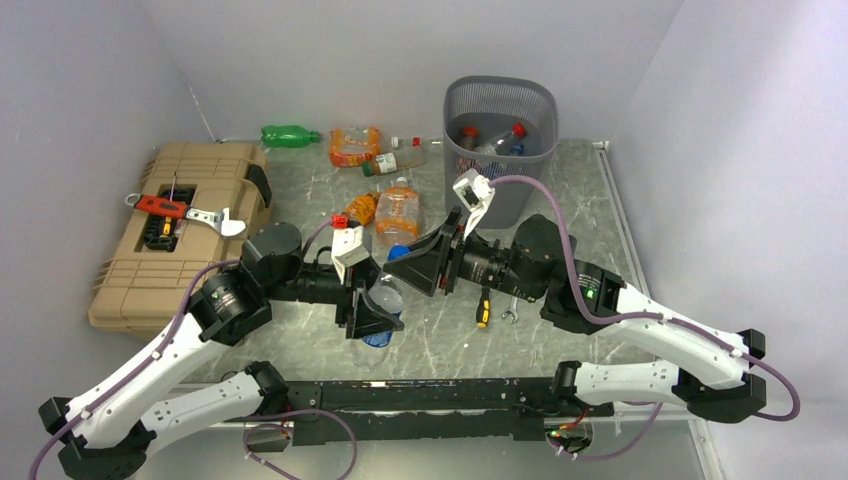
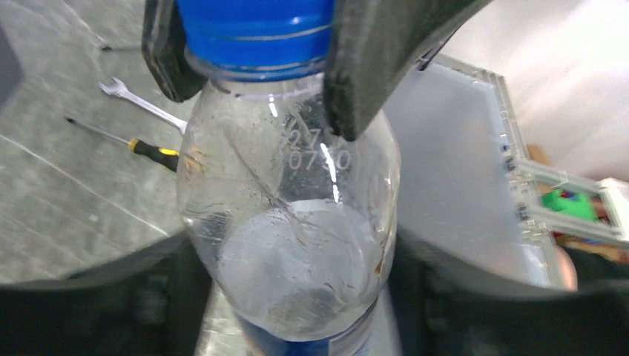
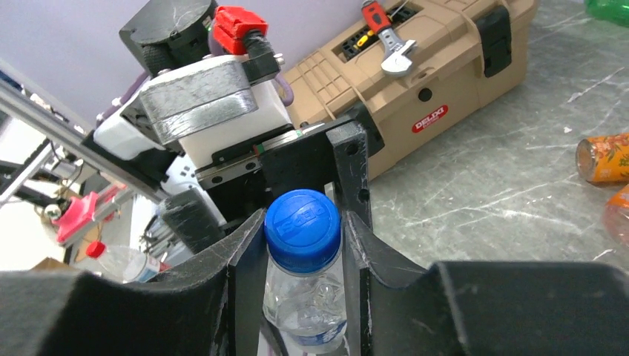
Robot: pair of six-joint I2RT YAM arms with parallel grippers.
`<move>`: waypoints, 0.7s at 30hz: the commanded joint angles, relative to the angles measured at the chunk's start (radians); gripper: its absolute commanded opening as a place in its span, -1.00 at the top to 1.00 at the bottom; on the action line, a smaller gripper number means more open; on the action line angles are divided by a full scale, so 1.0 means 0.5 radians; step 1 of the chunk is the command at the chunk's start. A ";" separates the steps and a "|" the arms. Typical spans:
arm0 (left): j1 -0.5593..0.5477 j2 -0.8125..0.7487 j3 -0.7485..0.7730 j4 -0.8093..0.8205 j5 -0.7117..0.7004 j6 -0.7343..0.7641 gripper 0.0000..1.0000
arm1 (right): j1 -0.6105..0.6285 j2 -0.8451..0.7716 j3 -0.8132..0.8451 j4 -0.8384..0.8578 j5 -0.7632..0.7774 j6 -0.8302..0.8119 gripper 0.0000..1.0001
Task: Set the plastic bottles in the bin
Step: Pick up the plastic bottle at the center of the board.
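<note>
Handing bottle (image 3: 304, 297) across: right end effector (image 3: 303, 231) clenches its cap, left end effector (image 1: 375, 318) hold unclear; next, lift to bin (image 1: 548, 120) beyond

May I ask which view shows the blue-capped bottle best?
The left wrist view: the blue-capped bottle fills the frame, its clear body close up. The right wrist view shows mainly cap and neck; top external shows it small and partly hidden.

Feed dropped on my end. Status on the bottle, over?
Right gripper shut on blue-capped bottle at the cap. Bottle body sits inside left gripper, grip unclear. Bin just beyond, opening uncovered.
</note>
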 commanded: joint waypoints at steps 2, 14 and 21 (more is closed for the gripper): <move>0.000 -0.075 0.002 0.070 -0.076 0.057 -0.98 | -0.004 -0.063 0.030 0.096 0.015 -0.033 1.00; 0.001 -0.681 -0.166 0.351 -1.601 0.236 -0.99 | -0.004 -0.360 0.459 -0.031 1.137 -0.702 1.00; 0.000 -0.585 -0.299 0.543 -2.399 0.496 -0.98 | -0.004 -0.309 0.507 0.818 1.823 -1.770 1.00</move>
